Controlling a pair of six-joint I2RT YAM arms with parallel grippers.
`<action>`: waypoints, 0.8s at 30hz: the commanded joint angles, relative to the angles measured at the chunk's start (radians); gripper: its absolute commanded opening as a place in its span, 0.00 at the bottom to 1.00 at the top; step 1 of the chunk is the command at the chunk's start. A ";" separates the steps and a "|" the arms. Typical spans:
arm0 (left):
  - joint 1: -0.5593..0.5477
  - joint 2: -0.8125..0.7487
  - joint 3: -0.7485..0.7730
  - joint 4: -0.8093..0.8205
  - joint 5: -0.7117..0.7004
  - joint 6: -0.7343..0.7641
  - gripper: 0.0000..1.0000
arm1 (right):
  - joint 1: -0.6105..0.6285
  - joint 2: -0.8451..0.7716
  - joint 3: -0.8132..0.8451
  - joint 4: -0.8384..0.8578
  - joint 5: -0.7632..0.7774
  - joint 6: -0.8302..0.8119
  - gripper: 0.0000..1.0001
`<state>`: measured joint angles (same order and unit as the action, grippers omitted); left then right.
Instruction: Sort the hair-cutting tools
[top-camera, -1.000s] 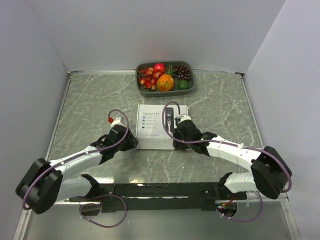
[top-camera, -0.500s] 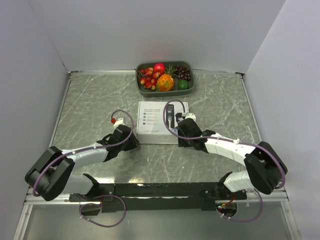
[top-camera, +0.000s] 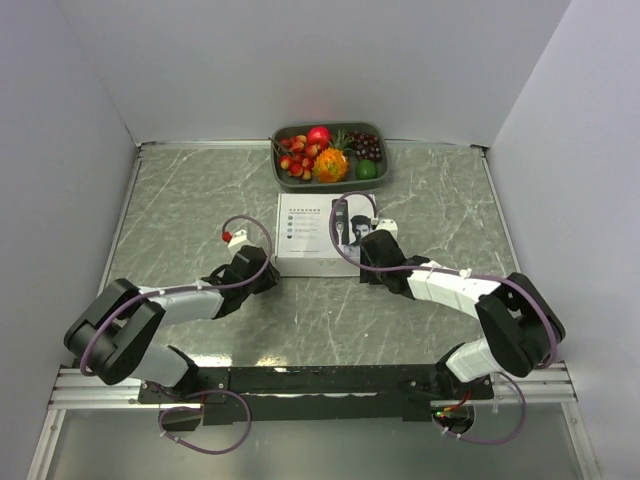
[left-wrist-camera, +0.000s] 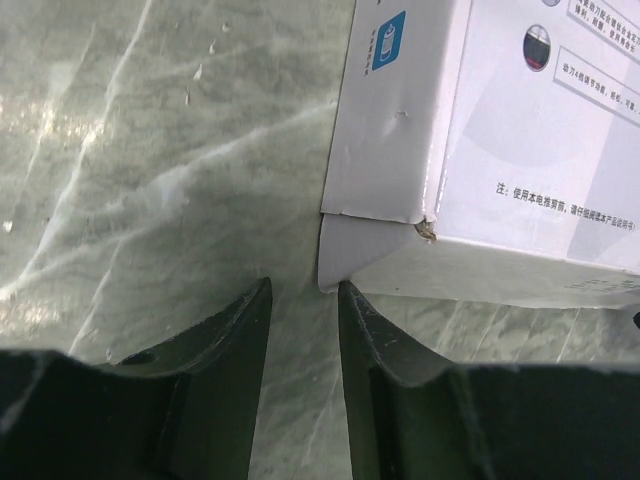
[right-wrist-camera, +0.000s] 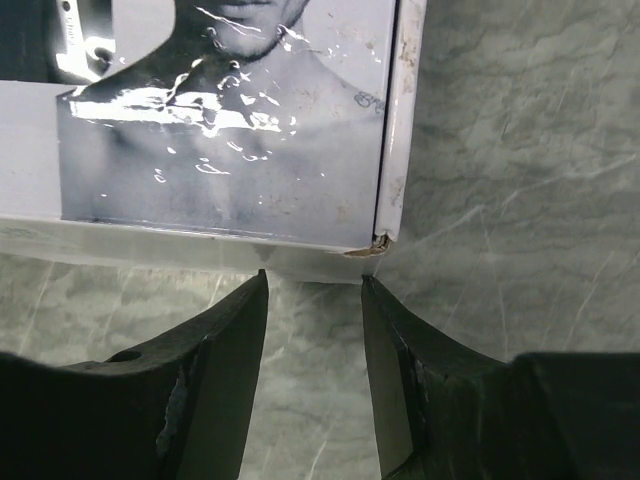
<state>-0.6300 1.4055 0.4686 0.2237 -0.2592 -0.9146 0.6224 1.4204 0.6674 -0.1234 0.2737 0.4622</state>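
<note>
Marbled table (top-camera: 180, 205) below: my left pincer (left-wrist-camera: 305, 300) and right pincer (right-wrist-camera: 314, 285) gape empty at near corners of the white box (top-camera: 305, 258).

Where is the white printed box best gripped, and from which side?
Likely its two near corners, from the robot's side: the white printed box lies flat, thin near wall exposed, and the open left hand and right hand each face a corner.

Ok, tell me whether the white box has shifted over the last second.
Yes. The white box has slid away from the arm bases, toward the grey fruit tray; the gap between them has narrowed.
</note>
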 joint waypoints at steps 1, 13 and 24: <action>0.001 0.046 0.038 0.031 -0.064 -0.013 0.39 | -0.029 0.061 0.032 0.090 0.070 -0.031 0.50; 0.001 0.102 0.074 0.086 -0.143 0.005 0.39 | -0.056 0.098 -0.003 0.280 0.047 -0.077 0.49; 0.001 0.135 0.096 0.111 -0.129 0.011 0.39 | -0.053 0.075 0.094 -0.038 0.029 -0.025 0.50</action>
<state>-0.6300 1.5150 0.5308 0.3008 -0.3637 -0.9108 0.5735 1.5673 0.7742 -0.1085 0.3058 0.4080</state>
